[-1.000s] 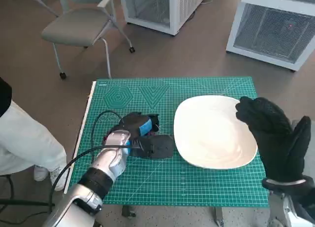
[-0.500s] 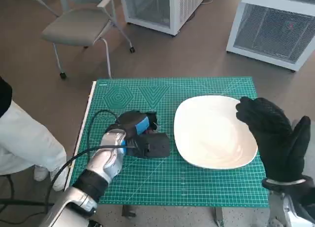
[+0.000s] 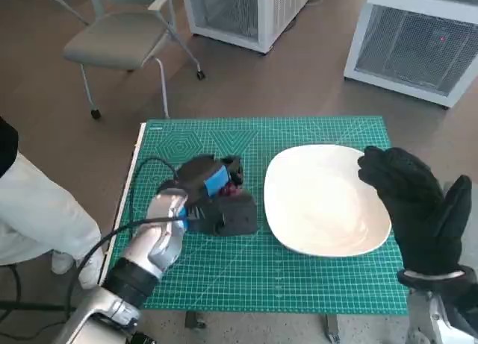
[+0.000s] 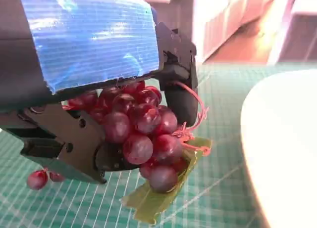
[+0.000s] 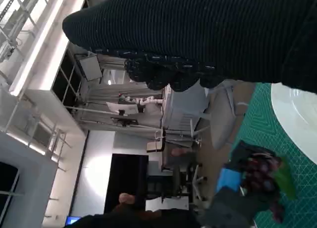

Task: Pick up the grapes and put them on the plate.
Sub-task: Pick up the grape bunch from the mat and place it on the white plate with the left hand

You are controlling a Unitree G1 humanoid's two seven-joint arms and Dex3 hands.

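- The left hand [image 3: 215, 197] grips the grapes [image 4: 141, 134] between its fingers, now lifted off the mat [image 3: 314, 280], no nearer the plate [image 3: 325, 202] than before.
- The right hand [image 3: 414, 202] hovers unmoved, fingers apart, holding nothing.

From your head view, the grapes [image 3: 236, 181] show only as a dark red speck past the left hand [image 3: 213, 198] — the bunch itself is covered. The left wrist view cuts that hand's taped back at its edge. In the right wrist view, the right hand [image 5: 208, 35] hides its own fingers — their pose cannot be told — and the grapes [image 5: 258, 174] are blurred.
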